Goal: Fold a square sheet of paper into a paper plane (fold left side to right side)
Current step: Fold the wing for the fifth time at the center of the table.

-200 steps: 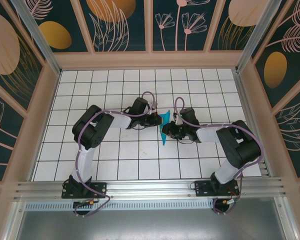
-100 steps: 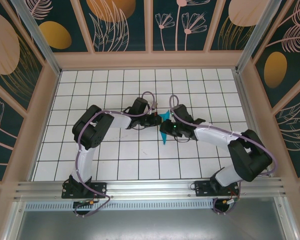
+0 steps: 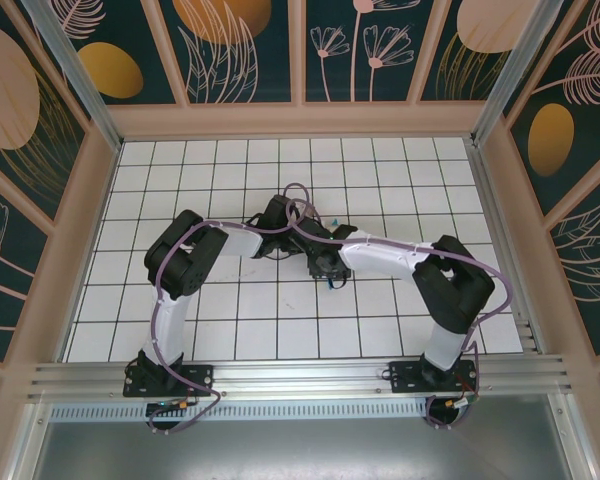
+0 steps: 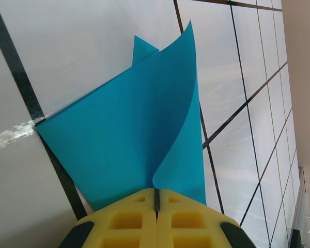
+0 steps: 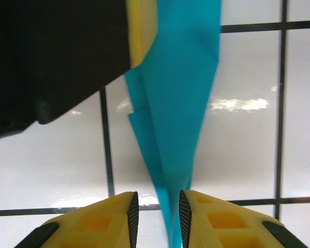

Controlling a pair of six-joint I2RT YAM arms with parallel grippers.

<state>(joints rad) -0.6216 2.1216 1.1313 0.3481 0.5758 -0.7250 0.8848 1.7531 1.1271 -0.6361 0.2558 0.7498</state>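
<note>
Two grippers meet mid-way across the white gridded table (image 3: 230, 320): the left gripper (image 4: 156, 195) has jaws clamped together on the creased teal-blue paper sheet (image 4: 124, 144), the right gripper (image 5: 156, 209) has jaws slightly apart astride its pointed tip

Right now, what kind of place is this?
Probably a robot practice booth: a white grid table boxed in by flower-painted walls, with two robot arms bolted to a metal rail, holding blue paper.

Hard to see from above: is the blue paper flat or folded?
Folded. The paper shows overlapping layers and a curled flap by the shut left gripper pinching it, and narrows to a creased wedge.
</note>
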